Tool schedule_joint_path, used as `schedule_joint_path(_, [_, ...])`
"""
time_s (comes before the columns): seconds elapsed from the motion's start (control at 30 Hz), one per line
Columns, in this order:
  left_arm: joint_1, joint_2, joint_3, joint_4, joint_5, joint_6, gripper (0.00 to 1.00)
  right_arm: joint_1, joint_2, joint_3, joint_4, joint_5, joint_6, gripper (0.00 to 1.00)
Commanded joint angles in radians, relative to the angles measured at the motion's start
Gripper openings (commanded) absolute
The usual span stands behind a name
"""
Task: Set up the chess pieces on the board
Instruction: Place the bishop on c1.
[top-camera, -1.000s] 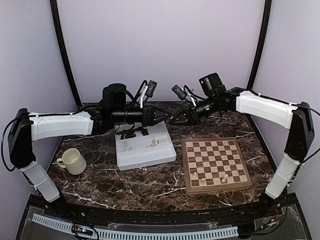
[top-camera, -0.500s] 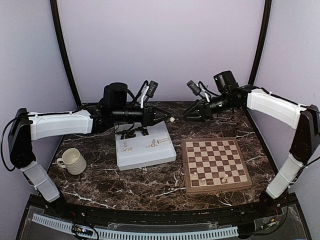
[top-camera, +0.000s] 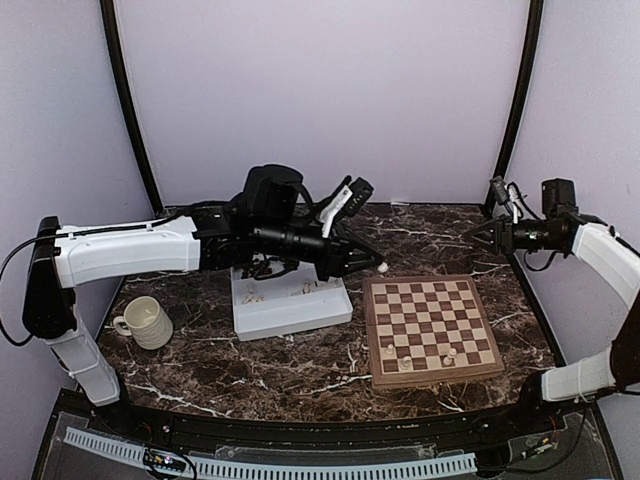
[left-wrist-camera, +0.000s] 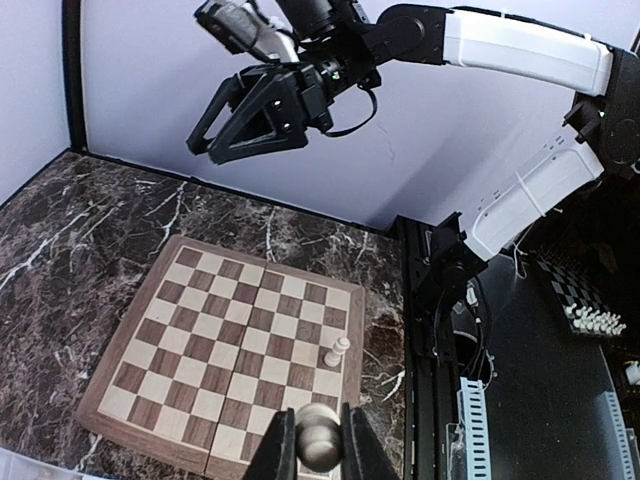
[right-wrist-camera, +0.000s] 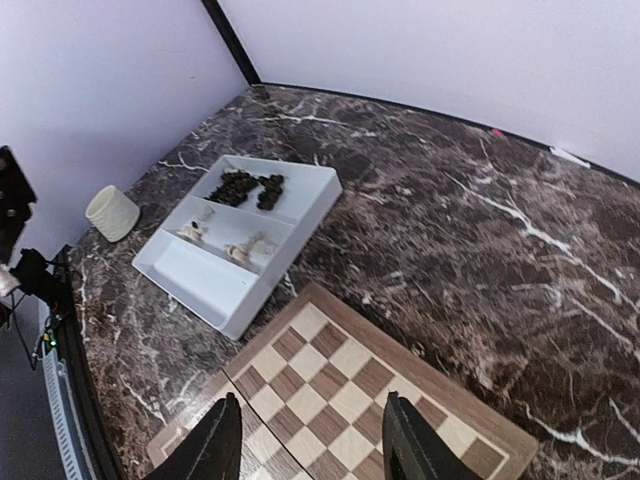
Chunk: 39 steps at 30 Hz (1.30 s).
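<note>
Starting nearest me, a few cream-white pieces (top-camera: 405, 363) stand on the near rows of the chessboard (top-camera: 430, 310). Just off its far left corner my left hand (top-camera: 372, 264) is closed on another cream-white piece (left-wrist-camera: 318, 447). The bare squares lie below it and to the right, so I judge the coming move goes that way.

Only the left wrist view shows the round head pinched between my fingers. From above it is a pale speck, its long axis unclear.

My right hand (right-wrist-camera: 310, 440), fingers spread and empty, hangs well apart at the far right edge of the surface (top-camera: 300, 370), so the left is nearer.
</note>
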Motion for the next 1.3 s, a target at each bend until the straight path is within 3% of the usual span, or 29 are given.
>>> schedule_joint_path(0.0, [-0.083,0.071,0.073,-0.112,-0.073,0.093,0.07,-0.029,-0.107,-0.147,0.160,0.083,0.046,0.49])
schedule_joint_path(0.2, [-0.189,0.181,0.150,-0.174,-0.151,0.161,0.07,-0.033,-0.239,-0.238,0.228,0.155,0.015,0.52])
schedule_joint_path(0.4, [-0.250,0.310,0.249,-0.230,-0.199,0.165,0.07,-0.036,-0.239,-0.237,0.221,0.136,0.006,0.52])
schedule_joint_path(0.97, [-0.273,0.608,0.607,-0.437,-0.236,0.179,0.07,-0.036,-0.226,-0.233,0.206,0.135,-0.023,0.53])
schedule_joint_path(1.27, [-0.285,0.682,0.659,-0.505,-0.256,0.208,0.08,-0.036,-0.216,-0.227,0.190,0.124,-0.038,0.53])
